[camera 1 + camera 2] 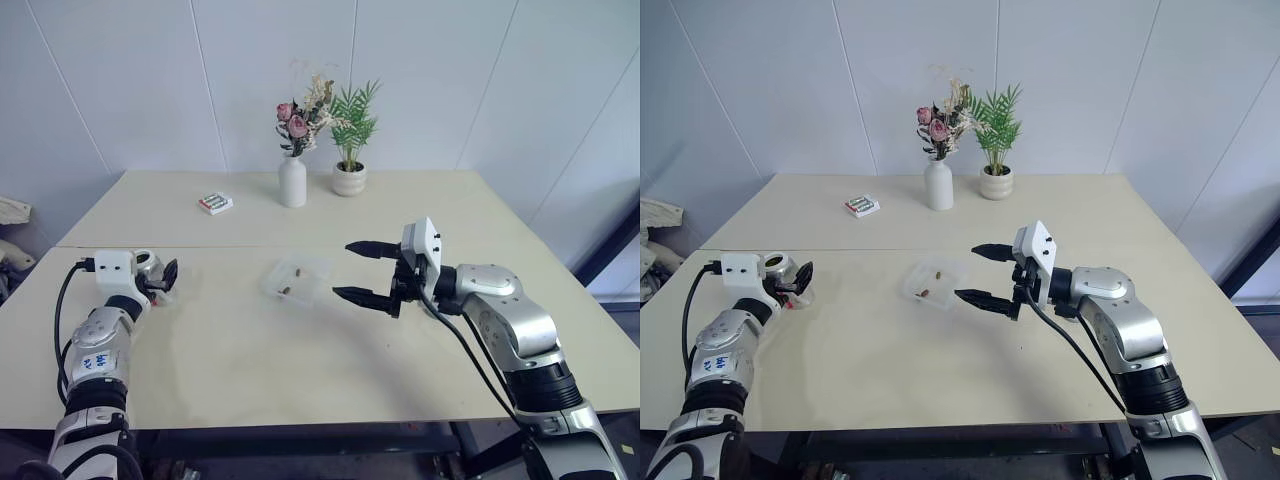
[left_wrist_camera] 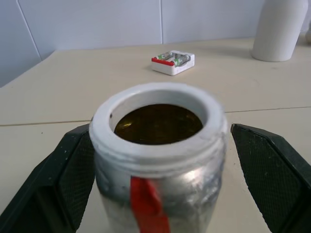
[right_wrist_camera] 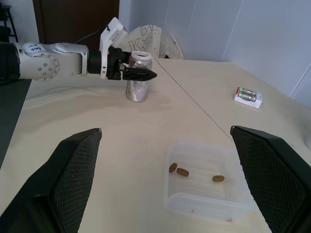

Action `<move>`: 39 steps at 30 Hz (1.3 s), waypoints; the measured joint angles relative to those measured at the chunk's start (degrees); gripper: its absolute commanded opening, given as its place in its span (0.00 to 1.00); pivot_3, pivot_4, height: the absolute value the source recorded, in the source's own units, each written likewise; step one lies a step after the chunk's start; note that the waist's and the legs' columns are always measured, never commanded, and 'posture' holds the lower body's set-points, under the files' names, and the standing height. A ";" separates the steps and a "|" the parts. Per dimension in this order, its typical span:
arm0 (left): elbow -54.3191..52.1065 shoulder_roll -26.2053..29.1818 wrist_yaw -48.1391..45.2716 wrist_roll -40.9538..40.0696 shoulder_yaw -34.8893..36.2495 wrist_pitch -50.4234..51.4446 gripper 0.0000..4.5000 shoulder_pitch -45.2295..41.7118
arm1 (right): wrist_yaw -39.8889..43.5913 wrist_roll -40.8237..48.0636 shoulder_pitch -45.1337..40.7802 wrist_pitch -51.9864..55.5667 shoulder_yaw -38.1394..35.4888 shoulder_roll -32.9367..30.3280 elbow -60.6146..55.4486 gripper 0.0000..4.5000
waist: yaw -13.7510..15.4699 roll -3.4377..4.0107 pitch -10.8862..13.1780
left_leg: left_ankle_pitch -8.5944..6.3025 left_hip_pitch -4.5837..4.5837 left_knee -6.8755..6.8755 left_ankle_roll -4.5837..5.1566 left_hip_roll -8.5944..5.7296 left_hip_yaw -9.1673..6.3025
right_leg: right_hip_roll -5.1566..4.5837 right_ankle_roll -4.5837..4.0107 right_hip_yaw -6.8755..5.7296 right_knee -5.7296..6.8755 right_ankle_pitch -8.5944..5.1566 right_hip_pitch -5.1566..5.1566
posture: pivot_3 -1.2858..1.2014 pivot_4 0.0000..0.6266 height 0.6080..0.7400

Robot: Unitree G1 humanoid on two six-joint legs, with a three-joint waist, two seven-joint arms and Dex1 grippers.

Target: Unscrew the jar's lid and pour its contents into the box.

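My left gripper [image 2: 160, 160] stands released, fingers either side of the jar [image 2: 158, 160], which sits upright, mouth open; its base is cut off and I cannot make out its inside. My right gripper [image 1: 362, 272], also spread wide, hovers just beside the box [image 3: 206, 182] holding three brown pieces [image 3: 182, 172]. A packet [image 1: 215, 203] and vase [image 1: 292, 181] lie beyond.
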 measured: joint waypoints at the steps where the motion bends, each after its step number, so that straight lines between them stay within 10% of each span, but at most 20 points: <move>1: -1.91 0.00 0.11 -0.38 0.23 0.93 0.99 0.95 | 0.01 0.02 0.00 0.00 0.04 0.03 0.00 1.00 | -0.02 0.00 0.00 | 0.00 0.00 0.00 0.00 0.00 0.00 | 0.00 0.00 0.00 0.00 0.00 0.00 | 0.52 0.24 1.00; 19: -38.85 5.72 -2.66 -4.63 3.62 9.38 0.99 13.75 | 0.98 0.11 2.60 -0.15 0.04 -0.26 0.10 1.00 | 0.14 -0.09 -0.03 | 0.00 0.01 -0.62 0.00 0.02 0.08 | -0.09 -0.10 -0.04 -0.66 0.02 0.01 | 0.52 0.24 1.00; 30: -53.22 12.91 -25.41 -22.61 4.30 23.26 0.99 25.82 | 6.73 1.63 9.65 -0.45 -2.67 -9.79 -5.03 1.00 | -0.55 -0.07 -0.01 | -0.10 0.05 -0.85 0.03 0.20 0.21 | 0.04 -0.34 -0.04 -0.87 -0.12 -0.05 | 0.52 0.24 1.00; 39: -47.79 19.27 -44.48 -19.77 9.24 15.43 0.99 39.74 | 9.54 4.45 16.35 -0.20 -6.24 -15.15 -9.84 1.00 | -0.11 -0.06 0.00 | -0.11 0.04 -0.81 0.08 0.27 0.34 | 0.01 -1.36 0.00 -1.36 -0.60 0.08 | 0.52 0.24 1.00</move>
